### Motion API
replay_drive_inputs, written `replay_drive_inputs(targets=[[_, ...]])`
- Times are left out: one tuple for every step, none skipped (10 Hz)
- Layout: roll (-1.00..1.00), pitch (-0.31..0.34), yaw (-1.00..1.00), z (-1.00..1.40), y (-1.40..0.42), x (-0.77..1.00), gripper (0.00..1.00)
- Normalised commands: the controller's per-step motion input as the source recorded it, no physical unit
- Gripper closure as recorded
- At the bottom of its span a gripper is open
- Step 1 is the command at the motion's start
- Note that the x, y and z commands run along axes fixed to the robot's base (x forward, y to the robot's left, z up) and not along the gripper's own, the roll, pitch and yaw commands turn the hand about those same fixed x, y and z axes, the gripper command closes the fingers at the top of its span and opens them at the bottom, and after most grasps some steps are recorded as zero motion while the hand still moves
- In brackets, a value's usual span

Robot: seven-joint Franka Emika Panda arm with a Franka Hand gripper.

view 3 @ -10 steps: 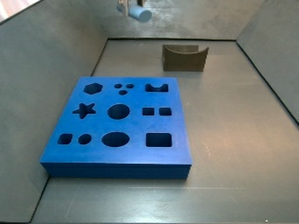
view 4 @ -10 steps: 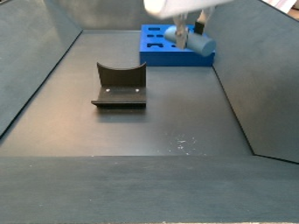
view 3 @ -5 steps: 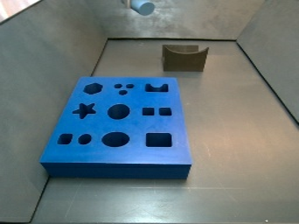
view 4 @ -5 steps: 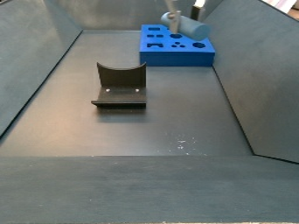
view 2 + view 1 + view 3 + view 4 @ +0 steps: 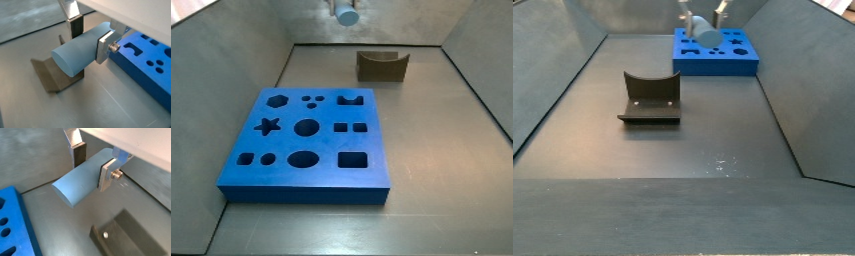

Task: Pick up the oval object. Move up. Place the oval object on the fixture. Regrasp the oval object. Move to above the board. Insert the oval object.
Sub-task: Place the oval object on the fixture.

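One gripper (image 5: pixel 92 164), held high above the floor, its two silver fingers (image 5: pixel 107 174) closed flat against the sides of the oval object (image 5: pixel 81 178); peg lying crosswise between the pads, oval end face exposed in both wrist views (image 5: pixel 79 49). One board (image 5: pixel 307 142), bright blue, flat on the floor; the held peg (image 5: pixel 346 15) hangs well above and beyond its far edge. One fixture (image 5: pixel 382 65), dark, on the floor beyond the board, notch unoccupied.

Even, dim light; pics soft.
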Motion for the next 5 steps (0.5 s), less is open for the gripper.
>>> replay_drive_inputs(targets=[[0.13,0.084,-0.63,-0.09,-0.09,1.00,1.00],[0.10,0.096,-0.36,-0.07,-0.07,1.00,1.00],[0.09,0.108,-0.24,-0.07,-0.05,1.00,1.00],[0.07,0.117,-0.15,-0.05,-0.04,1.00,1.00],[0.06,0.126,-0.10,-0.04,-0.02,0.91,1.00]])
